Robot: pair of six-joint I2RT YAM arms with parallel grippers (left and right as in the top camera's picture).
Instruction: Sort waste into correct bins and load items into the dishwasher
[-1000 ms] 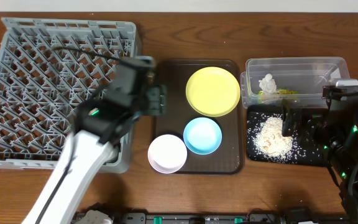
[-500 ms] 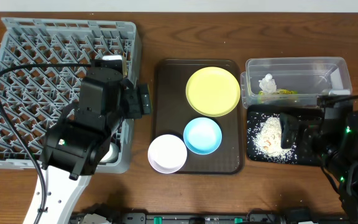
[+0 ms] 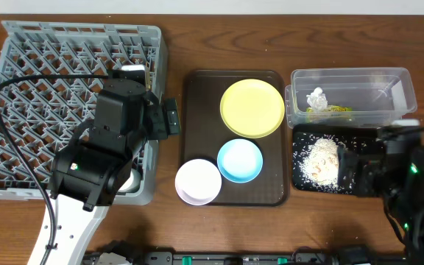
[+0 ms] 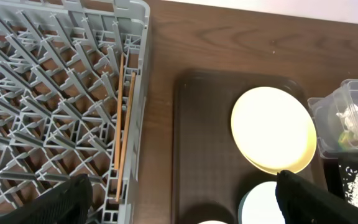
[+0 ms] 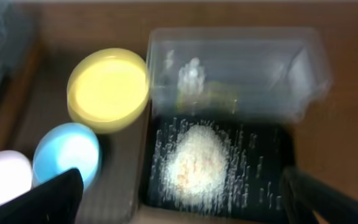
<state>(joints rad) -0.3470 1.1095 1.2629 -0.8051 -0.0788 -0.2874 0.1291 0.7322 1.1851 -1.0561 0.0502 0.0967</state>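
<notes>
The grey dish rack (image 3: 43, 103) fills the left. Two chopsticks (image 4: 124, 118) lie along its right wall. My left gripper (image 3: 169, 118) hangs open and empty over the rack's right edge (image 4: 179, 211). A yellow plate (image 3: 252, 107), a light blue bowl (image 3: 240, 160) and a pinkish-white bowl (image 3: 198, 181) sit on the brown tray (image 3: 197, 96). The clear tub (image 3: 389, 81) holds the white tissue (image 3: 316, 98) and the green-and-orange wrapper (image 3: 331, 110). The rice heap (image 3: 321, 160) lies on the black tray (image 3: 304, 182). My right gripper (image 3: 350, 171) is open and empty over that tray's front right (image 5: 185, 211).
A white round thing (image 3: 126, 181) shows under my left arm at the rack's front right corner; I cannot tell whether it is the cup. Loose rice grains are scattered over the black tray. Bare wooden table lies between the rack and the brown tray (image 4: 160, 74).
My left arm swung left and settled over the rack's right edge, then held still. My right gripper drew back from the rice heap toward the front of the table.
</notes>
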